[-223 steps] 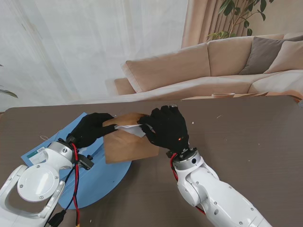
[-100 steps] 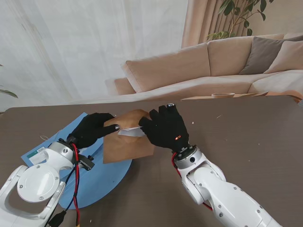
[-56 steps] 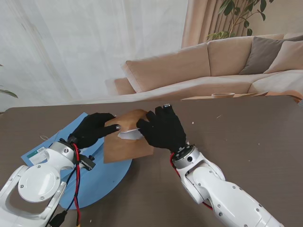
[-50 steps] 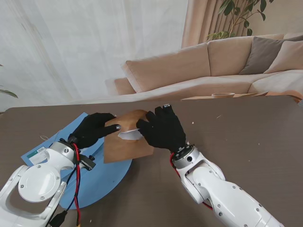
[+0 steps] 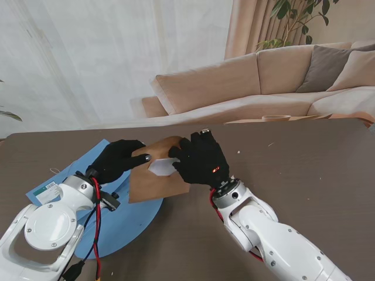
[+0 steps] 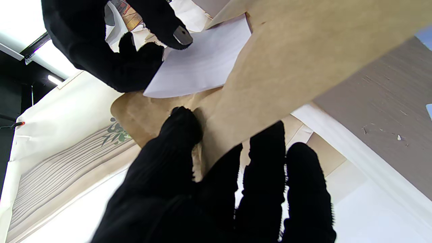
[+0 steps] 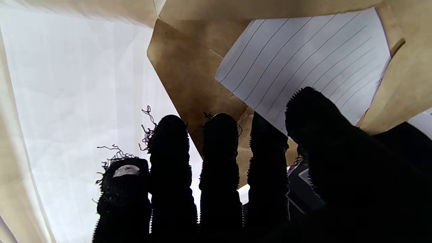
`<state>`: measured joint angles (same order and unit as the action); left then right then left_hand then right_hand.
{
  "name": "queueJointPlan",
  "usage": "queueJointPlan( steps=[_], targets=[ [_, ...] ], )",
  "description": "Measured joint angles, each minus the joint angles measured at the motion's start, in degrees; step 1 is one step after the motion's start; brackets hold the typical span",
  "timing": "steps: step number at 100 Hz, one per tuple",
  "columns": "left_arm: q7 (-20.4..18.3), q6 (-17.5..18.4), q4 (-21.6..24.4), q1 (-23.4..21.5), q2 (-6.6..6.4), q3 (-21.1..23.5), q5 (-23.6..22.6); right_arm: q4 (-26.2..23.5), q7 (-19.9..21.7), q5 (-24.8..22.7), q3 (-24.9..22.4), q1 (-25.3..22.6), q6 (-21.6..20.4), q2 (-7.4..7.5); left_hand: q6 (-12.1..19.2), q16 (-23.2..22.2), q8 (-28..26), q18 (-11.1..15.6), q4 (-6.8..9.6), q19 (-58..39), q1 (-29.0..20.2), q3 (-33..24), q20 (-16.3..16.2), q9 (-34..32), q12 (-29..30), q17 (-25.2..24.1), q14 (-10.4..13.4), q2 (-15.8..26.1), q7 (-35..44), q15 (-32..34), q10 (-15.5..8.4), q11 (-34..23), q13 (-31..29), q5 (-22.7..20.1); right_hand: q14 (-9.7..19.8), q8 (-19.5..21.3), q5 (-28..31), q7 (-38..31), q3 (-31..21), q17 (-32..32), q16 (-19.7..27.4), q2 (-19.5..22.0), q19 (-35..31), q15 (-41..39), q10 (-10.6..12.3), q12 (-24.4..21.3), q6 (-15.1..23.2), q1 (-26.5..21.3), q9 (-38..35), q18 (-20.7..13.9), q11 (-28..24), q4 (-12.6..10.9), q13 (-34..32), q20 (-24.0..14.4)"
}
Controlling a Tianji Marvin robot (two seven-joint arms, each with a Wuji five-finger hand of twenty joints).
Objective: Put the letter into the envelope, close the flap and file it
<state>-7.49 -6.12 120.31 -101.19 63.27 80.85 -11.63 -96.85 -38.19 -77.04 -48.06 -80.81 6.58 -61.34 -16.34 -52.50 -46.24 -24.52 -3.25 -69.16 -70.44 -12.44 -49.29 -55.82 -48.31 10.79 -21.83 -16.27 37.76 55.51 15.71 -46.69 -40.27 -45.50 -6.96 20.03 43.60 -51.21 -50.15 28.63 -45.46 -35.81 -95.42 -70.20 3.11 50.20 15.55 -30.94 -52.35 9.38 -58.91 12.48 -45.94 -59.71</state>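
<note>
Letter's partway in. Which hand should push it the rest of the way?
Right. The right hand already grips the letter at the envelope mouth, while the left hand is pinching the envelope to steady it.

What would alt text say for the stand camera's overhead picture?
Two black-gloved robot hands, left hand and right hand, slide a white letter into a brown envelope held over a blue folder on a dark table.

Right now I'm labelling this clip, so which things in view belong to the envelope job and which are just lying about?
Job:
- letter, white lined sheet, partly in the envelope
- envelope, brown
- left hand, holding the envelope
- right hand, pushing the letter in
- blue folder, probably for filing

Lying about:
- sofa
- houseplant
- table
</note>
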Motion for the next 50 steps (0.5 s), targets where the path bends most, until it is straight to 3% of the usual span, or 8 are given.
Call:
queueJointPlan(
  steps=[23, 38, 50],
  targets=[
    [0.31, -0.12, 0.00, -0.04, 0.05, -0.02, -0.13, 0.11, -1.54, 5.09, -1.06, -1.11, -3.76, -1.14, 0.00, -0.02, -0.08, 0.00, 0.00, 0.00, 0.00, 0.00, 0.00, 0.00, -0.61, -0.01, 0.00, 0.00, 0.00, 0.00, 0.00, 0.00, 0.00, 0.00, 0.00, 0.71, 0.20, -1.44, -2.88, 0.42, 0.00, -1.47, 0.00, 0.70, -0.03, -2.98, -1.28, -0.25, -0.16, 0.00, 2.13, -0.66, 0.00, 0.00],
    [0.30, -0.21, 0.00, -0.02, 0.06, -0.11, -0.11, 0.79, -2.81, 7.18, -1.11, -1.16, -5.34, -1.88, 0.00, -0.03, -0.09, 0.00, 0.00, 0.00, 0.00, 0.00, -0.02, 0.00, -0.64, -0.01, 0.00, 0.00, 0.00, 0.00, 0.00, 0.00, 0.01, 0.00, 0.00, 0.75, 4.52, -3.38, -3.71, 0.86, 0.00, -0.17, 0.00, 0.72, -1.05, -4.12, -1.41, -3.28, -2.37, 0.73, 2.25, -1.68, -0.70, 0.00],
    [0.30, -0.24, 0.00, 0.01, 0.06, -0.17, -0.06, 1.18, -2.33, 7.34, -0.96, -0.95, -6.23, -2.02, 0.00, -0.03, -0.09, 0.00, 0.00, 0.00, 0.00, 0.00, -0.02, 0.01, -0.65, -0.01, 0.00, 0.00, 0.00, 0.00, 0.00, 0.00, 0.01, 0.00, 0.00, 0.75, 4.50, -3.85, -3.80, 0.89, 0.02, 1.47, 0.00, 0.72, -1.63, -4.40, -1.66, -3.29, -2.37, 0.81, 2.25, -2.42, -0.70, 0.00]
  ],
)
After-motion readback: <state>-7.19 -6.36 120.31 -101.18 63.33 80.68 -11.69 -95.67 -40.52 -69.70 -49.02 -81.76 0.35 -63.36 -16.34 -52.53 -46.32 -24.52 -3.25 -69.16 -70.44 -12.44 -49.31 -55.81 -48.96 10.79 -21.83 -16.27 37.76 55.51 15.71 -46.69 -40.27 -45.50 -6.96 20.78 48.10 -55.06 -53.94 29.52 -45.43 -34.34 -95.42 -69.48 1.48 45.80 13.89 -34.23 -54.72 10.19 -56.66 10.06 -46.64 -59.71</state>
